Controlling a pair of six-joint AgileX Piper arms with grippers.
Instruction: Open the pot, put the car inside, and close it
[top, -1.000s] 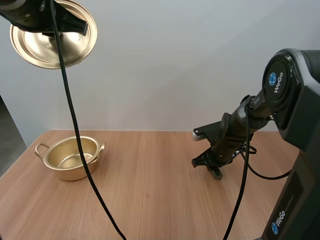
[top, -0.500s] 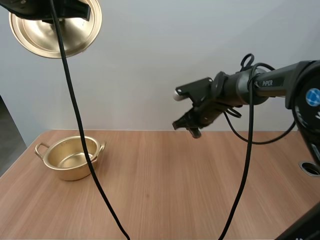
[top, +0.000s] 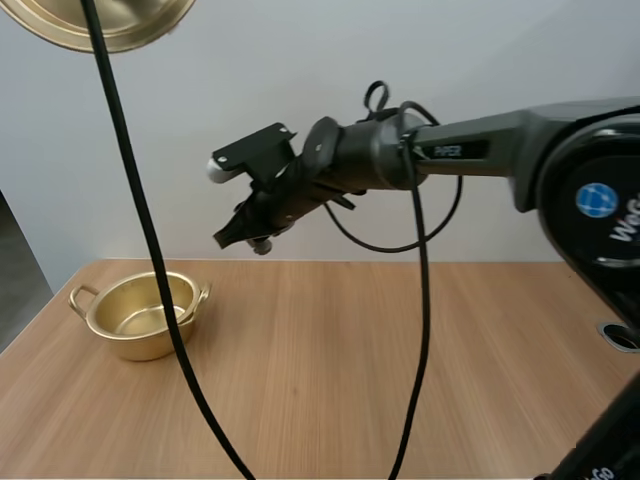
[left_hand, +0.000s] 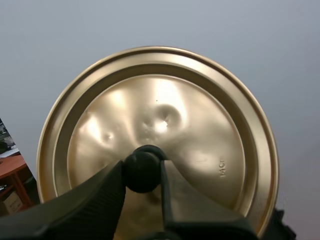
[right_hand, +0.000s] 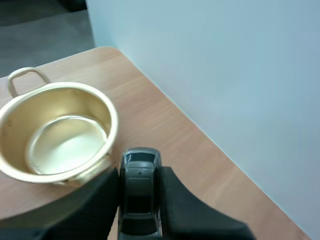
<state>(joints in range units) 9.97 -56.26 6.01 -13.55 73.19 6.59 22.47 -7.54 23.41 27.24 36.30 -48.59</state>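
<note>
Right wrist view: right gripper (right_hand: 140, 175) is pinching the car (right_hand: 140, 195) short of the pot (right_hand: 65, 86), so dropping now risks missing; left gripper (left_hand: 142, 172) is clamping the lid (left_hand: 200, 125).

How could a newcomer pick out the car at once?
On the wooden table, an open gold pot sits near the left end. Above and to its right hangs the right gripper, pinching a small car. Unlike the shiny gold pot and lid, the car is dark and boxy, with windows.
</note>
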